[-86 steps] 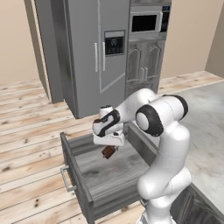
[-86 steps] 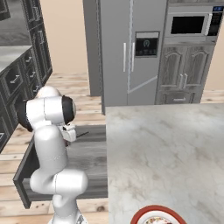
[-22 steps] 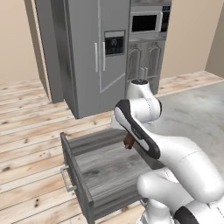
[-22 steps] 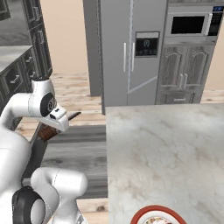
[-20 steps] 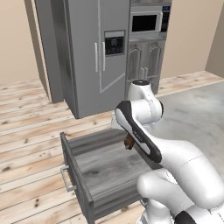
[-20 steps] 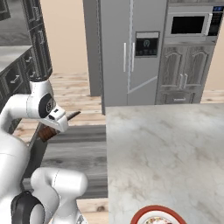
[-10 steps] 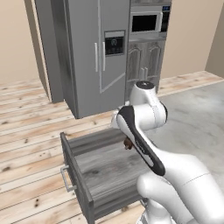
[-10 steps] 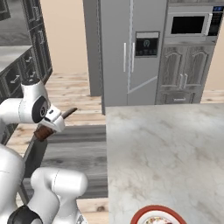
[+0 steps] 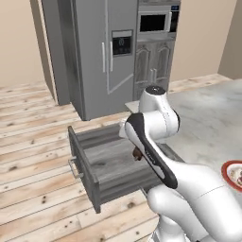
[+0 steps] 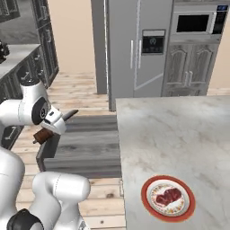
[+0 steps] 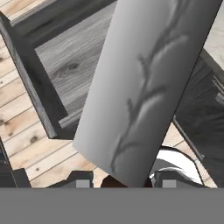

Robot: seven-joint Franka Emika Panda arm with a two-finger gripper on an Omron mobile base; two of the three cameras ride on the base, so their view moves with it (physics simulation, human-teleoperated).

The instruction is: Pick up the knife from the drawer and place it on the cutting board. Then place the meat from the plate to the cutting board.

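Both base views look forward and down from behind the arm, left and right, sharing the open drawer (image 9: 106, 160). The hand view sits close, apparently angled down over the same drawer.

Steel fridge (image 9: 101, 52) beside built-in microwave (image 9: 156, 21), grey marble counter (image 10: 179, 139), plank floor (image 9: 33, 156).

Steel double-door fridge (image 10: 137, 54) stood as landmark at back, dispenser panel in its right door. Right of fridge: microwave (image 10: 195, 22) built in above grey panelled cabinet doors (image 10: 191, 69). Beige wall (image 10: 72, 33) ran left of fridge. Light plank floor (image 9: 33, 142) spread in front. Grey marbled tabletop (image 10: 179, 139) lay before fridge, rightward. Dark cabinets (image 10: 40, 45) stood far left of fridge.
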